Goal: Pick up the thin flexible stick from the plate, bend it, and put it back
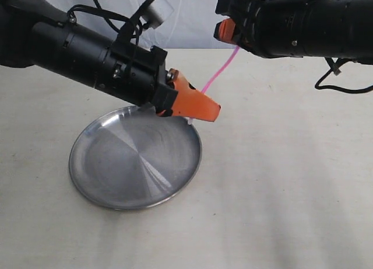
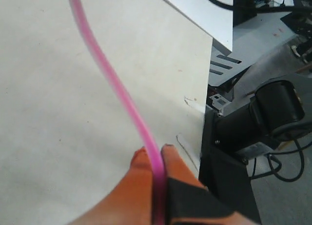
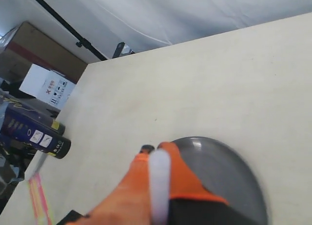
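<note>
The thin pink stick (image 1: 221,70) spans the air between both grippers, slightly curved. My left gripper (image 1: 213,112) is shut on its lower part above the far right rim of the steel plate (image 1: 134,164). A whitish tip (image 1: 190,122) pokes out below that gripper. My right gripper (image 1: 224,31) is shut on the upper end, high and to the right. In the left wrist view the stick (image 2: 117,88) bows away from the shut gripper (image 2: 156,152). In the right wrist view a blurred whitish length of stick (image 3: 160,181) sits in the shut gripper (image 3: 158,149), the plate (image 3: 229,176) far below.
The plate holds nothing. A black arm base (image 2: 253,117) stands past the table's edge in the left wrist view. Off the table's other side are a white box (image 3: 46,83) and a dark canister (image 3: 34,132). A white backdrop hangs behind.
</note>
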`<state>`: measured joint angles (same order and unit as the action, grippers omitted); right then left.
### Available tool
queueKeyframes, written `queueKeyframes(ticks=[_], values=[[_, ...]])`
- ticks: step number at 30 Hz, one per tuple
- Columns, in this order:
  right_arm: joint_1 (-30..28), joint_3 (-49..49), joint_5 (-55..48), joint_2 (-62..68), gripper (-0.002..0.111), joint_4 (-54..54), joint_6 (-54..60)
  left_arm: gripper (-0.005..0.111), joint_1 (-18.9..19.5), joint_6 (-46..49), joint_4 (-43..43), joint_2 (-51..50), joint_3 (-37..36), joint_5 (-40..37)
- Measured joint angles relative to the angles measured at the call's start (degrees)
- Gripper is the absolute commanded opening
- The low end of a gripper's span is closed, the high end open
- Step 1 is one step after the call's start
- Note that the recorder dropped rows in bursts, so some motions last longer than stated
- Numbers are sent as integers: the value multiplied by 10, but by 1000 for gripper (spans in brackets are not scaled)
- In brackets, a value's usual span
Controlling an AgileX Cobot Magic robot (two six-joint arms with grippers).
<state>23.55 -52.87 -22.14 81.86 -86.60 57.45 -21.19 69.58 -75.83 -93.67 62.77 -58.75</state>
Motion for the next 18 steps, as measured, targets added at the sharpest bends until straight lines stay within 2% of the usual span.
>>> queueKeyframes(ticks=[10,18], values=[[-2,0,4,2,-1,16,-1,0,-1,23,-28,0,0,2],[-4,29,8,6,-1,22,-1,0,-1,35,-63,17,0,61]])
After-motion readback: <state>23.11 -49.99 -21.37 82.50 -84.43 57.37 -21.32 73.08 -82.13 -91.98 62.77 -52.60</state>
